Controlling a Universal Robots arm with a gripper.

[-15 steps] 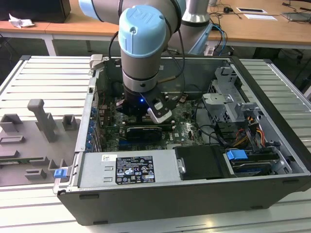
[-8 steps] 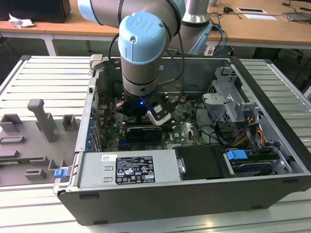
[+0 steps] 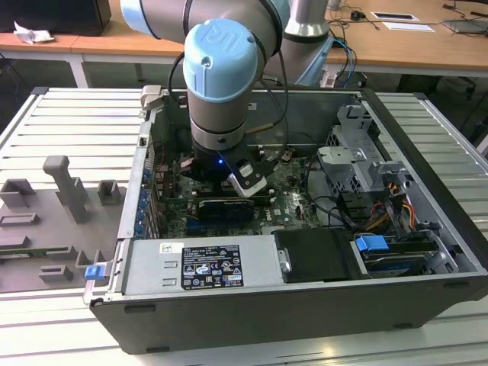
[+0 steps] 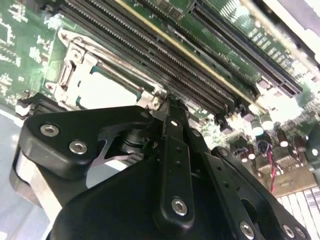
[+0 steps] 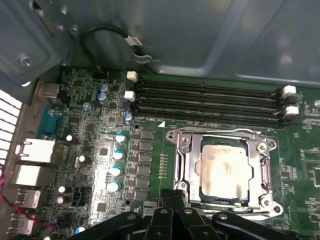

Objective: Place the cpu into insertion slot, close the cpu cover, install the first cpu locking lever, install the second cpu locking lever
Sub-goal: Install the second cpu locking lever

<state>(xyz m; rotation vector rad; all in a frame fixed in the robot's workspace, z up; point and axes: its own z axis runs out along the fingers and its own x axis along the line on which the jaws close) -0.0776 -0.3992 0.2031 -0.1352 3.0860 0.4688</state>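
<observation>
- Grey fixture block (image 3: 65, 202) rests on the surface (image 3: 76, 114) at the exterior view's left.
- Gripper (image 5: 172, 192), jaws pressed together, sits at the socket's edge.
- The cpu (image 5: 223, 170) lies in the insertion slot (image 5: 187, 172), the cpu cover (image 5: 260, 165) closed over it.
- Memory slots (image 5: 210, 102) lie just beside.

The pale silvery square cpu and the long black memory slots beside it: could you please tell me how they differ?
The pale silvery square cpu is flat, square and light; the long black memory slots are narrow, dark strips. The cpu sits framed by the thin silvery metal cpu cover; the slots lie bare, with white end clips. Both sit on the green motherboard.
</observation>
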